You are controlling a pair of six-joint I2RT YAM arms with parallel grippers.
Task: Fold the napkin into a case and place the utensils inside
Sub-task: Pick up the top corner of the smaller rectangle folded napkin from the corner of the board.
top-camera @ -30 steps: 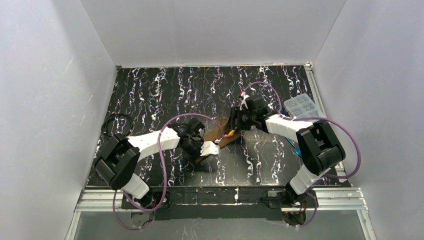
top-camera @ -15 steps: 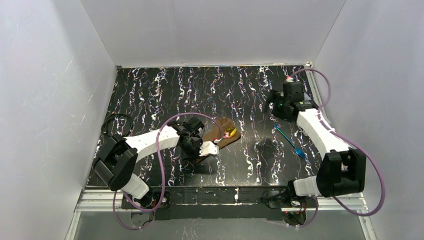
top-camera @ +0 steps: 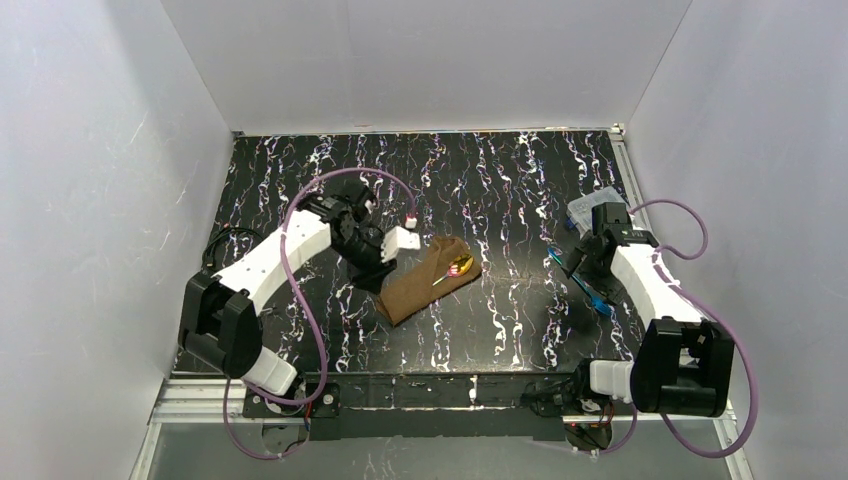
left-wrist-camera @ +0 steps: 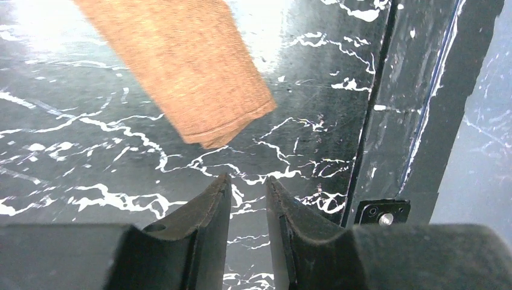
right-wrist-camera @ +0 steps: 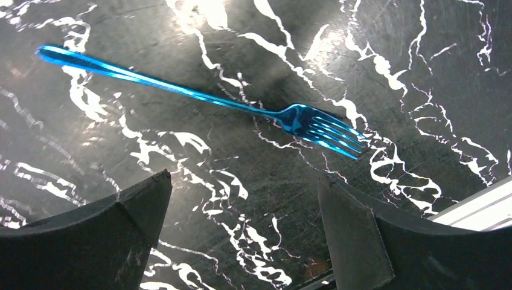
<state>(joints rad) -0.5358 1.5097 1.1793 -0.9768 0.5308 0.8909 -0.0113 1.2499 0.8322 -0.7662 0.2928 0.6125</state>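
Left gripper (left-wrist-camera: 247,178) barely parted, empty, napkin pouch (left-wrist-camera: 181,66) just ahead of it; right gripper (right-wrist-camera: 243,178) spread wide, blue fork (right-wrist-camera: 205,95) lying ahead

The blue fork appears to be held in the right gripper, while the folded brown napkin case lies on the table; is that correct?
Not quite: the blue fork is not held. It lies on the table by the open right gripper, as the right wrist view shows. The folded brown napkin case does lie on the table.
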